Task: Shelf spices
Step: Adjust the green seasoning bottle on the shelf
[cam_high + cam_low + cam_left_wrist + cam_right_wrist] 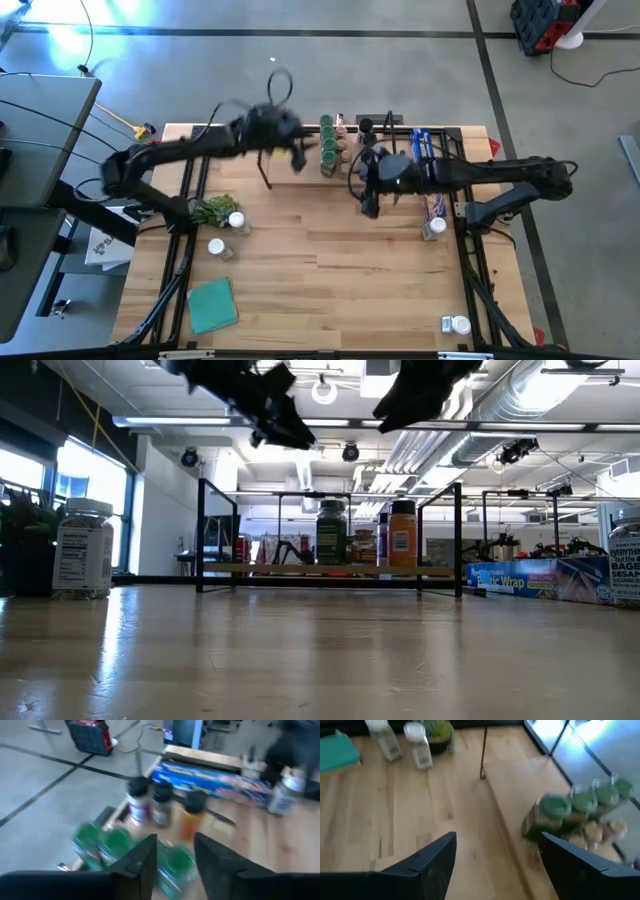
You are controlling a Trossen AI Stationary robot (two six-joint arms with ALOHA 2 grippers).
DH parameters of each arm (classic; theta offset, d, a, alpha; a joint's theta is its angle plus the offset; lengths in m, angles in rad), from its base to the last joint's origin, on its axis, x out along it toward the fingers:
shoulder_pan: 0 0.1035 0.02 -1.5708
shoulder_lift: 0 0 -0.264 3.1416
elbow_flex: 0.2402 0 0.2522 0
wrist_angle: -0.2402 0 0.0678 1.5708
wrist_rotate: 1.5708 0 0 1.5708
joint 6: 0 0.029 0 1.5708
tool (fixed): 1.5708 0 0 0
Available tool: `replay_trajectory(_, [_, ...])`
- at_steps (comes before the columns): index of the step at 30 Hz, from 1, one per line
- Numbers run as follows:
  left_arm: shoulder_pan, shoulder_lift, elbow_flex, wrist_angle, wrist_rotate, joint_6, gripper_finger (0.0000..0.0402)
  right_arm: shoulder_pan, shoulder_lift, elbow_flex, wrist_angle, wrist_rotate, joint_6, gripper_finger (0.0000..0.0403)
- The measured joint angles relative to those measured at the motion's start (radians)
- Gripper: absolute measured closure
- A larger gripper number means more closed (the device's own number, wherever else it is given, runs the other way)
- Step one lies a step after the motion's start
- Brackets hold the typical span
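- Wooden tabletop [330,290] in a workshop: the shelf [300,150] at the far edge already carries a row of green-lidded jars [327,145] and several others.
- Four white-lidded jars [236,220] remain loose on the table, unshelved.
- Left gripper [175,852] hovers over the shelved jars, fingers partly open, holding nothing.
- Right gripper [495,855] hangs beside the shelf, partly open, empty.
- Blue box [522,578] reads "Wrap".

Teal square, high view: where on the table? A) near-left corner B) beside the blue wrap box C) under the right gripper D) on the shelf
A: the teal square lies flat by the table's near-left corner, far from the shelf and both arms.
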Motion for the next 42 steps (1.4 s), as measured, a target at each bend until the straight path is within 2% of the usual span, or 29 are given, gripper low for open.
replay_trajectory(3, [0.09,0.122,0.13,-0.029,0.054,0.035,0.0308,0.078,0.0,-0.001,-0.041,0.122,0.092,0.0128])
replay_trajectory(7, [0.167,0.277,0.252,-0.04,0.034,0.063,0.0347,0.193,-0.003,-0.001,-0.091,0.274,0.21,0.0128])
replay_trajectory(14, [0.27,0.471,0.415,-0.042,0.025,0.046,0.0396,0.354,-0.003,-0.001,-0.135,0.411,0.381,0.0128])
replay_trajectory(18, [0.307,0.542,0.478,-0.047,0.035,0.026,0.0399,0.409,-0.003,-0.001,-0.133,0.473,0.42,0.0128])
replay_trajectory(25, [0.327,0.617,0.499,-0.071,0.164,-0.006,0.0401,0.448,-0.004,-0.001,-0.133,0.518,0.436,0.0128])
replay_trajectory(42, [0.316,0.623,0.498,-0.126,0.227,0.036,0.0401,0.448,-0.004,-0.001,-0.132,0.519,0.435,0.0128])
